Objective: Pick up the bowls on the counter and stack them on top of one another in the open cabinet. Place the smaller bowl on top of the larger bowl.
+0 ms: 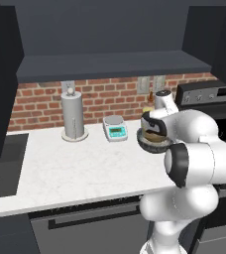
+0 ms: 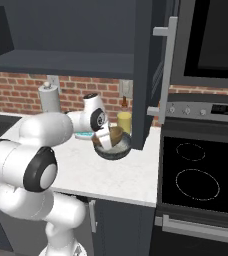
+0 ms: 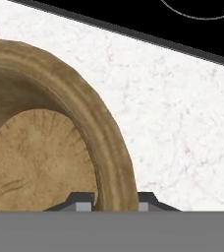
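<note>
Toward the left end of the counter (image 1: 80,168), as the left base view shows it, a paper towel holder (image 1: 74,118) stands upright near the brick wall, and a small kitchen scale (image 1: 115,127) with a teal display sits just to its right. Further right, the white arm bends over the slab and its gripper (image 3: 115,205) pinches the wall of the tan wooden bowl (image 1: 153,133), one fingertip inside the rim and the other outside, as the hand view shows plainly. That bowl hangs tilted right over the dark grey bowl (image 1: 154,145), which rests on the counter near the stove end; whether the two touch I cannot tell, since the wrist covers part of them. In the right base view the tan wooden bowl (image 2: 114,136) leans within the rim of the dark grey bowl (image 2: 113,149), with a yellowish jar (image 2: 124,121) just behind them against the bricks. Overhead, the open cabinet (image 1: 115,64) runs wide across the wall with its shelf facing the room. At the far right lies the black stovetop (image 2: 198,175), its ring marks visible, just beside the counter's edge, with the oven's control panel above it
</note>
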Controlling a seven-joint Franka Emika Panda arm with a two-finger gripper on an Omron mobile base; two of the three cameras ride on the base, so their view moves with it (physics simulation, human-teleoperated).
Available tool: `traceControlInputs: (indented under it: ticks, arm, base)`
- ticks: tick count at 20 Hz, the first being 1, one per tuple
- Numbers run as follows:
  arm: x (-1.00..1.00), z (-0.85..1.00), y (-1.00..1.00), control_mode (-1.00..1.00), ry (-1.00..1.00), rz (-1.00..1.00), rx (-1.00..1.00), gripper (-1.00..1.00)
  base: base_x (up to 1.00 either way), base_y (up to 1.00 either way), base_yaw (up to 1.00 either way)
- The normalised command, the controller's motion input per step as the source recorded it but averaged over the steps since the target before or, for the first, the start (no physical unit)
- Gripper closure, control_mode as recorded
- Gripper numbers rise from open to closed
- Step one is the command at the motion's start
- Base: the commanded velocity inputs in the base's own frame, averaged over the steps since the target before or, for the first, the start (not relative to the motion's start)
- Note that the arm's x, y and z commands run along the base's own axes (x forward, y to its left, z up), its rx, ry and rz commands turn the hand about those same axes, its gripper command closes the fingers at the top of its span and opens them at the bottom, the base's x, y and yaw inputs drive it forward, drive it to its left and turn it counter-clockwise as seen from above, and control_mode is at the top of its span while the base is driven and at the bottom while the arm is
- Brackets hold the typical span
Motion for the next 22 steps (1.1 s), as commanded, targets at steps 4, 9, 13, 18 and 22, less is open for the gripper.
traceControlInputs:
  ticks: [4,9,13,18,22]
  arm:
    - [0.13,-0.01,-0.02,-1.0,0.0,0.0,0.0,-1.0]
    - [-0.11,0.38,-0.11,-1.0,-0.02,0.0,0.04,-1.0]
    - [-0.73,0.14,-0.61,-1.0,0.0,0.04,0.05,-1.0]
    - [-0.5,-0.22,-0.36,-1.0,0.0,0.2,0.0,-1.0]
    - [0.03,-0.24,0.0,-1.0,-0.07,0.16,0.07,-1.0]
  base:
    - [0.0,0.0,0.0]
    - [0.0,0.0,0.0]
    - [0.0,0.0,0.0]
    - [0.0,0.0,0.0]
    - [0.0,0.0,0.0]
